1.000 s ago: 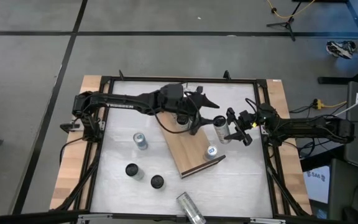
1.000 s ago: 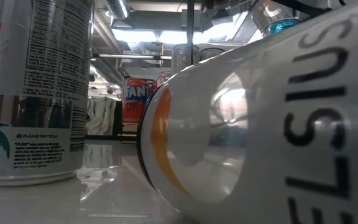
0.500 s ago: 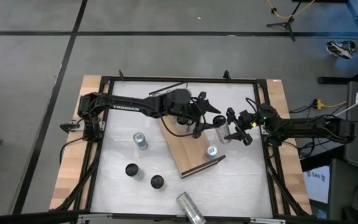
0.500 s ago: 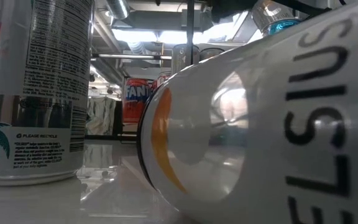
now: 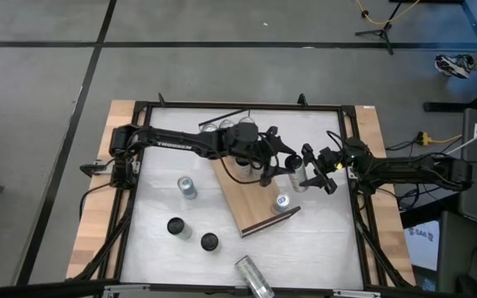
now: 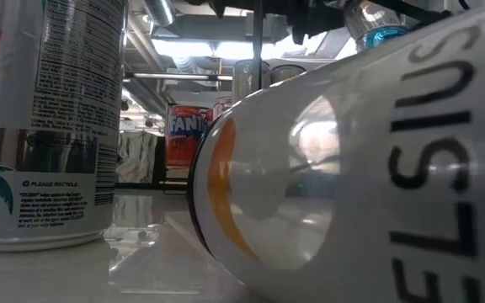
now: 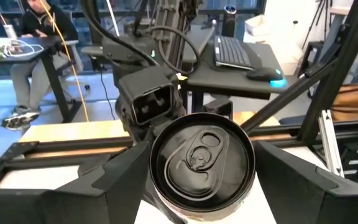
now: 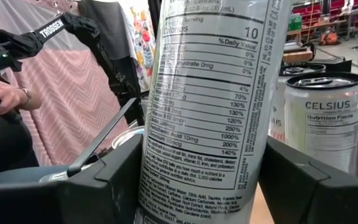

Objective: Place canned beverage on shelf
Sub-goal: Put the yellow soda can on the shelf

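Observation:
A tall silver can [image 5: 294, 169] stands upright just off the right edge of the light-brown wooden shelf [image 5: 251, 197], with my right gripper [image 5: 306, 172] shut on it. My left gripper [image 5: 285, 165] reaches in from the table's left. It is open, with one finger [image 7: 107, 186] on each side of the can's top [image 7: 202, 163]; whether they touch it, I cannot tell. A second can [image 5: 281, 200] stands on the shelf near its railed end. My right gripper pinches the can's printed side wall [image 8: 166, 186] between its two fingers [image 8: 98, 183]. The fingers come in level from the table's right side. The can sits upright in the hold; whether its base rests on the table does not show.
Three cans [image 5: 218, 127] stand by the far edge. A silver can [image 5: 187, 187] and two dark cans [image 5: 175, 225] stand at the left. A white can [image 5: 253, 277] lies on its side at the near edge, filling the low view [image 6: 360, 168]. A person [image 8: 17, 93] sits beyond the table.
My left gripper has moved down, until its fingers flank the top of the can in my right gripper. The three cans by the far edge, earlier hidden under the arm, now show.

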You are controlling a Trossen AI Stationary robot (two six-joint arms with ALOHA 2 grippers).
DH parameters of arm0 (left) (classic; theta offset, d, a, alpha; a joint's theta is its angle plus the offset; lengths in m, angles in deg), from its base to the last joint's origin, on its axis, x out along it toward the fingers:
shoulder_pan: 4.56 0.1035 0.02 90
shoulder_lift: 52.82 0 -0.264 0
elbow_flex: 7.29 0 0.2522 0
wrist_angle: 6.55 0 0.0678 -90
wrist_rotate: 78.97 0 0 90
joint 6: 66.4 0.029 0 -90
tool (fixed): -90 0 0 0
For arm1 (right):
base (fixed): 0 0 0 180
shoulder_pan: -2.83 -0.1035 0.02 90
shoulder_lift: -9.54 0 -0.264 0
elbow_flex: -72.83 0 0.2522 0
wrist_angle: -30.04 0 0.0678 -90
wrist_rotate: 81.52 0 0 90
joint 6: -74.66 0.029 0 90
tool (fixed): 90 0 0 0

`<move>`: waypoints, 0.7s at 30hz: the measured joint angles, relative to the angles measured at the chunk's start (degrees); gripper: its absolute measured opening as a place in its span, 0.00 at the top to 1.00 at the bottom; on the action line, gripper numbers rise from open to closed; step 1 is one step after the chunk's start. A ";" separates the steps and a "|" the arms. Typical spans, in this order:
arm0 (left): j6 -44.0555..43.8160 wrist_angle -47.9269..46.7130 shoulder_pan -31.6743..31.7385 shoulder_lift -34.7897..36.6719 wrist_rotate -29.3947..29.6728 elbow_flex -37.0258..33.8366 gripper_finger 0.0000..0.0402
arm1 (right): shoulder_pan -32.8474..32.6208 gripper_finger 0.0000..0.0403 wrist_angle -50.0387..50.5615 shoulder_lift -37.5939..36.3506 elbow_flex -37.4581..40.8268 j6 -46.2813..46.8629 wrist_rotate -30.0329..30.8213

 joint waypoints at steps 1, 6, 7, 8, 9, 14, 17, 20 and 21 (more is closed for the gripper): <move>-0.06 0.00 0.00 -0.08 -0.07 0.03 0.32 | 0.04 0.37 -0.03 0.00 0.00 -0.15 0.00; -1.41 -0.19 0.00 -0.64 -1.02 0.06 0.32 | 0.02 0.37 0.07 0.01 0.00 -0.21 -0.07; -1.49 -0.31 0.00 -0.65 -1.06 0.06 0.32 | 0.02 0.37 0.23 0.02 0.00 -0.19 -0.06; -1.48 -0.33 0.00 -0.65 -1.04 0.06 0.32 | 0.02 0.37 0.23 0.02 0.00 -0.20 -0.02; -1.48 -0.33 0.00 -0.65 -1.03 0.06 0.32 | 0.00 0.37 0.11 0.02 0.00 -0.20 0.37; -1.48 -0.39 0.04 -0.65 -1.67 0.06 0.32 | -0.02 0.37 -0.10 0.02 0.00 -0.19 0.85; -1.50 -0.58 0.10 -0.67 -3.47 0.06 0.32 | -0.02 0.37 -0.14 0.02 0.00 0.43 1.22; -1.57 -0.68 0.15 -0.67 -4.16 0.06 0.32 | -0.04 0.37 -0.18 0.02 0.00 1.09 1.68; -1.57 -0.68 0.15 -0.67 -4.21 0.06 0.32 | -0.04 0.37 -0.20 0.02 0.00 1.09 1.69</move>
